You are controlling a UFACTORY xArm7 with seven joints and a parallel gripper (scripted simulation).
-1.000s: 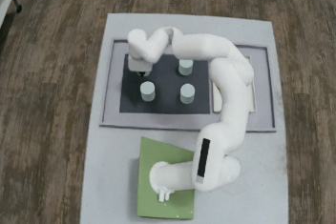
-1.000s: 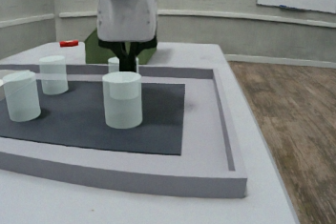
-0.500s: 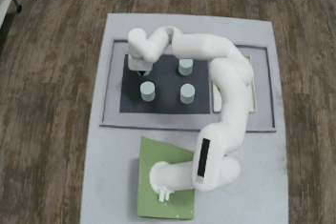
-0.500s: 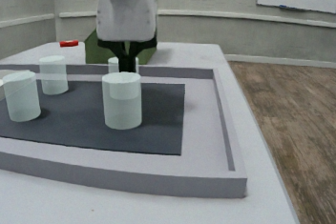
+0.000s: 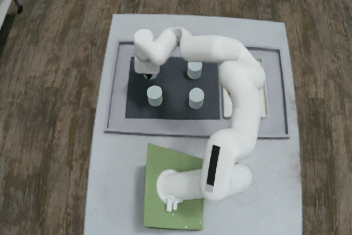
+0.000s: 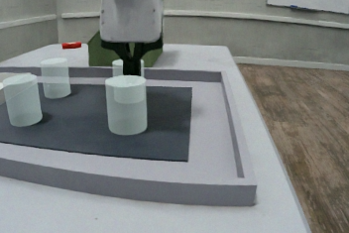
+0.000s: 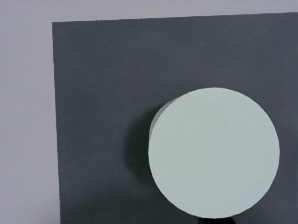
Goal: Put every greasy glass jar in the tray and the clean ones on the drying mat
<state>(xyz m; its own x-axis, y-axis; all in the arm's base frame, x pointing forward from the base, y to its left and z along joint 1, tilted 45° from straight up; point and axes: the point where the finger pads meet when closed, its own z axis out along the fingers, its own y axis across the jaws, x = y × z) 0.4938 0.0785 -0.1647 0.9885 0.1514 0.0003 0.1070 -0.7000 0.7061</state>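
My gripper is shut and empty. Its fingertips are at the rim of the far-left jar; whether they touch it is unclear. Three other pale, frosted jars stand upright on the dark mat: a far-right jar, a near-left jar, partly hidden behind the fingers in the exterior view, and a near-right jar. The cream tray is right of the mat, partly hidden by the arm. No grease shows.
A raised grey border surrounds the mat and tray. A pale, elongated piece shows at the tray's left side. The arm passes over the tray. A green base block and a red object are outside the border.
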